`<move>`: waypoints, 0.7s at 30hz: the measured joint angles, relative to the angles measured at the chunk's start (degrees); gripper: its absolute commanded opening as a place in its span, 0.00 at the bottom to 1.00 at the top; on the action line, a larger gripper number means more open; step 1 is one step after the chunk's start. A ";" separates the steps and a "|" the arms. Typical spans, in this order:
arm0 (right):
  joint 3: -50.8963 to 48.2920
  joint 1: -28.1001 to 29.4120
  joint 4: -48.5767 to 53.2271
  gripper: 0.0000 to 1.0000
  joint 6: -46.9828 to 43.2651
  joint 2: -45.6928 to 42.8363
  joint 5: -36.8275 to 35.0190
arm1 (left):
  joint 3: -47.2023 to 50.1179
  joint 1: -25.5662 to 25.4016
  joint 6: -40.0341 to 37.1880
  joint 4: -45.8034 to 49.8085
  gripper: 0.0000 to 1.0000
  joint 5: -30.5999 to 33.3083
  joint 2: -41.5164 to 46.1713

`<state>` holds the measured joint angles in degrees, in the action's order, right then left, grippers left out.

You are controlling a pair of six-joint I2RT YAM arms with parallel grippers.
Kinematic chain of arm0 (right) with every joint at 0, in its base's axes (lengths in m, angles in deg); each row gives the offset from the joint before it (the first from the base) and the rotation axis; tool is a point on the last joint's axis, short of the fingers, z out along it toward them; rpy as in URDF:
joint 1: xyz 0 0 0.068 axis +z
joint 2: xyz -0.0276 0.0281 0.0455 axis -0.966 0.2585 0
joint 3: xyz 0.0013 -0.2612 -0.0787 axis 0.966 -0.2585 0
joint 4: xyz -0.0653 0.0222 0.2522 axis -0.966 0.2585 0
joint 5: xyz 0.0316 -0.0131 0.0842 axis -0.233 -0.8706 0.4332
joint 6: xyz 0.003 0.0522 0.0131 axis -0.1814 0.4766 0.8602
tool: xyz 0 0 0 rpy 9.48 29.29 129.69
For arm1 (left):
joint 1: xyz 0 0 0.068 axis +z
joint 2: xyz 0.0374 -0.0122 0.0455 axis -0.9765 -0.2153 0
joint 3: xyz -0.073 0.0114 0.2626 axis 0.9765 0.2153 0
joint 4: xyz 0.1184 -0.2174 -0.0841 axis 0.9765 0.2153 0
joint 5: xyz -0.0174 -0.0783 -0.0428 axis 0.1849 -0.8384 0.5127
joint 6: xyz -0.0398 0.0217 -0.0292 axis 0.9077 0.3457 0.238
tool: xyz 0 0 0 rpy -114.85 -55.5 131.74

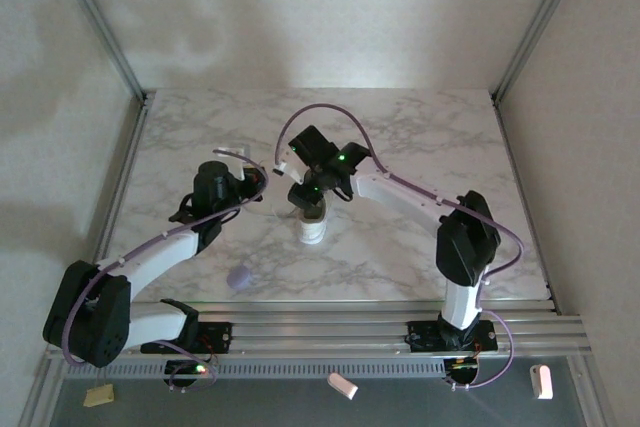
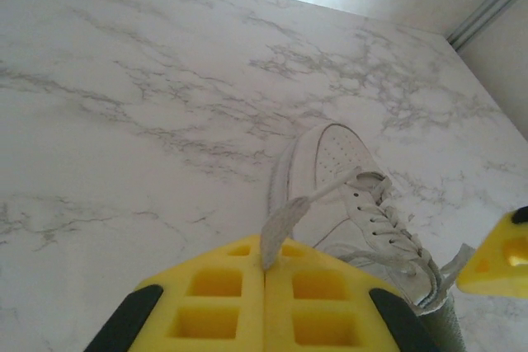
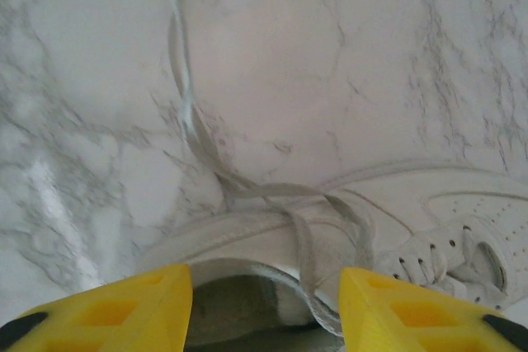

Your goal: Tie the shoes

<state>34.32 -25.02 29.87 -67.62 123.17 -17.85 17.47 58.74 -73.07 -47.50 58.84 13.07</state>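
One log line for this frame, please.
left tool: shut on lace | right tool: open, above shoe heel | lace: runs from shoe to left tool | bow: not tied

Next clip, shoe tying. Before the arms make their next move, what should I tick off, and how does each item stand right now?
1. Left gripper has the lace: ok, shut with it pinched between the fingers.
2. Right gripper free: ok, open and holding nothing, above the heel opening of the sneaker.
3. Sneaker upright on its sole: ok.
4. Held lace runs unsnagged to the eyelets: ok.
5. Other lace end located: cannot tell.
6. Lavender blob out of the way: ok, lying apart from the sneaker.
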 measured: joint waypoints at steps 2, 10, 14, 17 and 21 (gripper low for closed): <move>1.33 -0.11 2.21 0.51 -1.70 1.49 -0.63 | 0.61 0.98 0.81 -0.52 0.00 -0.92 0.00; 5.84 0.09 7.08 0.50 -5.79 5.73 -3.06 | 1.55 3.08 2.84 -1.66 0.00 -3.93 0.00; 6.49 0.31 7.87 0.50 -7.02 7.28 -5.99 | 1.84 3.19 2.99 -2.40 0.00 -4.72 0.00; 6.60 0.31 8.66 0.48 -7.67 8.02 -8.13 | 1.86 3.19 3.13 -2.89 0.00 -4.92 0.00; 7.23 0.33 8.83 0.36 -8.39 9.22 -10.27 | 1.86 3.21 3.37 -3.06 0.00 -4.96 0.00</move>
<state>41.55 -24.69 38.70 -76.01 132.39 -28.13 19.33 61.95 -69.71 -50.56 53.88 13.07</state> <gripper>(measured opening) 0.421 0.038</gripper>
